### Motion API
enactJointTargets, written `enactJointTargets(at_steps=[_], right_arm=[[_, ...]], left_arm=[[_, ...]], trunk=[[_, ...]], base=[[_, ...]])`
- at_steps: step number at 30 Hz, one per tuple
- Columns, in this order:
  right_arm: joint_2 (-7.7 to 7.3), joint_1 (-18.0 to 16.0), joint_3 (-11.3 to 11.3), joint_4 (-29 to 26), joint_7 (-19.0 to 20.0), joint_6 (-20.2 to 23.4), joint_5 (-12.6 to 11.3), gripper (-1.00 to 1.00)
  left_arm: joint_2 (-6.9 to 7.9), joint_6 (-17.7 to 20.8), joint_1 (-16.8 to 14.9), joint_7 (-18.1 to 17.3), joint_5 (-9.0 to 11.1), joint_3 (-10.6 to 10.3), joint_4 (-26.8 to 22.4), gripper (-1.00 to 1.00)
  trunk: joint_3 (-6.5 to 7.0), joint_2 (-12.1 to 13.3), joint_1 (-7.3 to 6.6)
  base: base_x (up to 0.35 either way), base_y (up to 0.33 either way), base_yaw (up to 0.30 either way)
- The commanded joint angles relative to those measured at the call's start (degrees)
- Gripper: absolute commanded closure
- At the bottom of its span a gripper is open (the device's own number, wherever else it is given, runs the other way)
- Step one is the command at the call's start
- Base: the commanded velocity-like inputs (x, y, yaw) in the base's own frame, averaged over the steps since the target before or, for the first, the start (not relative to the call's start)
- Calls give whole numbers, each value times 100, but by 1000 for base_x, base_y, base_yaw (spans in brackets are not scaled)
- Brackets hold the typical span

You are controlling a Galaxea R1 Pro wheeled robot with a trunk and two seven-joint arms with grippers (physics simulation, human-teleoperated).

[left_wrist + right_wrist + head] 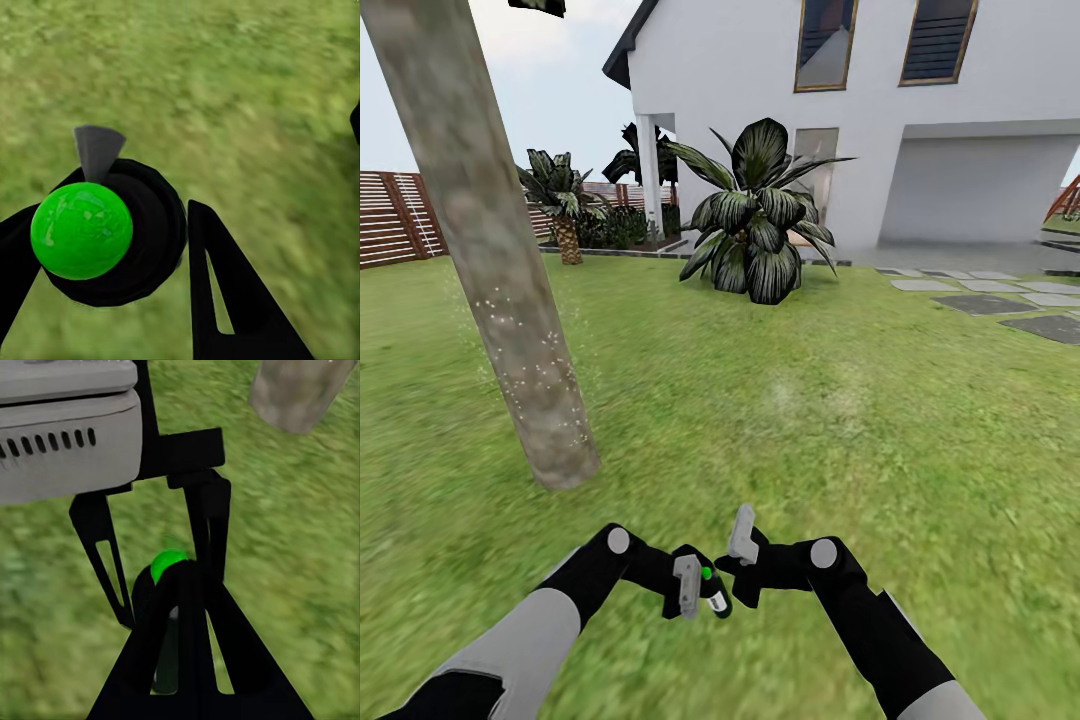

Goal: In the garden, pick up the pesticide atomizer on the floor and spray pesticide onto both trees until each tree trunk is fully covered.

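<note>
While the left gripper (pixel 696 586) pinched the pesticide atomizer (pixel 713 591), right gripper (pixel 737 552) fingers seemed pressed together, white specks dotted the leaning tree trunk (pixel 490 260) on grass (pixel 810 400).

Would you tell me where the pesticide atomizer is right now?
In the head view the pesticide atomizer sits low and centre, in the left gripper, beside the right gripper, with the tree trunk ahead on the left.
</note>
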Motion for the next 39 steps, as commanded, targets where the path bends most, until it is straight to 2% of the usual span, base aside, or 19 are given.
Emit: enactJointTargets(at_steps=[1, 10, 12, 14, 17, 39], right_arm=[[1, -3, -1, -10, 24, 47, 13, 100], [1, -3, -1, -1, 24, 47, 13, 100], [1, -3, -1, -1, 24, 47, 13, 100], [0, -3, -1, -1, 24, 47, 13, 100], [-1, -3, -1, -1, 24, 47, 13, 100], [-5, -3, -1, -1, 24, 46, 13, 100]], left_arm=[[-6, -24, -4, -9, -28, 2, -8, 100], [-2, -24, -76, -17, -24, 10, -8, 100], [5, -35, -81, -42, 78, 5, -8, 100], [6, -31, -81, -260, 190, 7, -8, 100], [7, -25, -81, -403, 245, 10, -8, 100], [23, -1, -82, -457, 262, 28, -244, 100]], trunk=[[-5, -2, -1], [-5, -2, -1], [-5, -2, -1], [-5, -2, -1], [-5, -2, -1], [-5, -2, -1]], base=[[0, 0, 0], [0, 0, 0], [0, 0, 0], [0, 0, 0], [0, 0, 0], [0, 0, 0]])
